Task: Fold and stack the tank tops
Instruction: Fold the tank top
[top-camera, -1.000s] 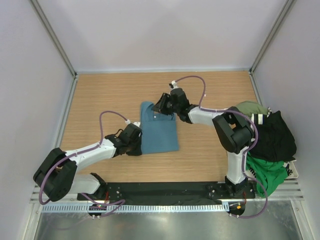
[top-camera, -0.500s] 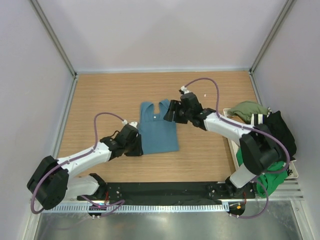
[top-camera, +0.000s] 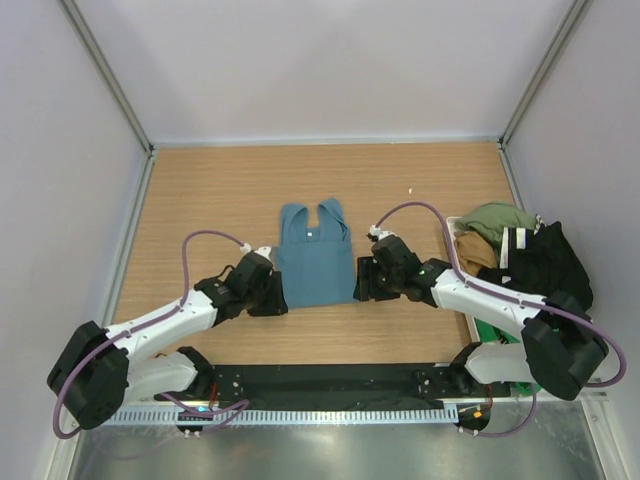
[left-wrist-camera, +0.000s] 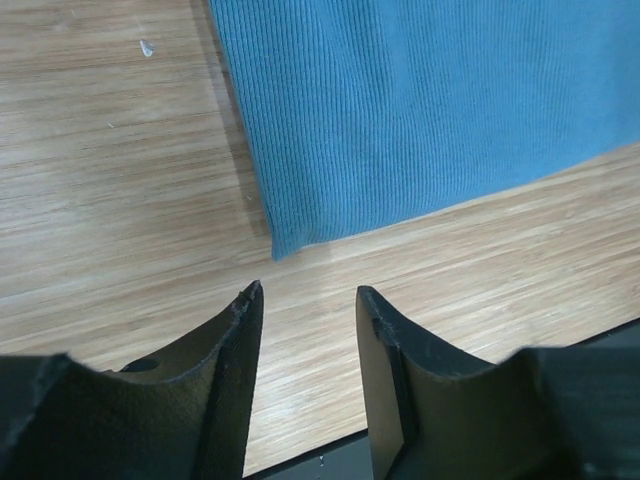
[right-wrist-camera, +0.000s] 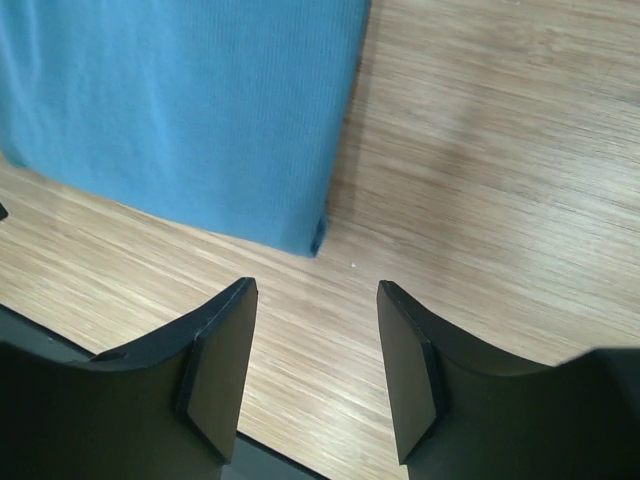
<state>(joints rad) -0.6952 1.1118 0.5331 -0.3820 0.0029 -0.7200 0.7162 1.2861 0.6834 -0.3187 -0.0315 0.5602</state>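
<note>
L arm (top-camera: 165, 318) & R arm (top-camera: 490, 297): white shells on the links, chunky black joints. A purple cable (top-camera: 212, 234) loops off each forearm, w/ more purple at the shoulders. Both sit on a black base plate (top-camera: 330, 378). L gripper (left-wrist-camera: 305, 293) & R gripper (right-wrist-camera: 315, 288): matte black, wedge-shaped fingers.

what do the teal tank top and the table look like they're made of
Teal tank top: seemingly a soft ribbed knit, matte; fine parallel ribs show close up. Table: light wood or wood-look laminate, smooth with a faint sheen; long grain streaks run across it.
</note>
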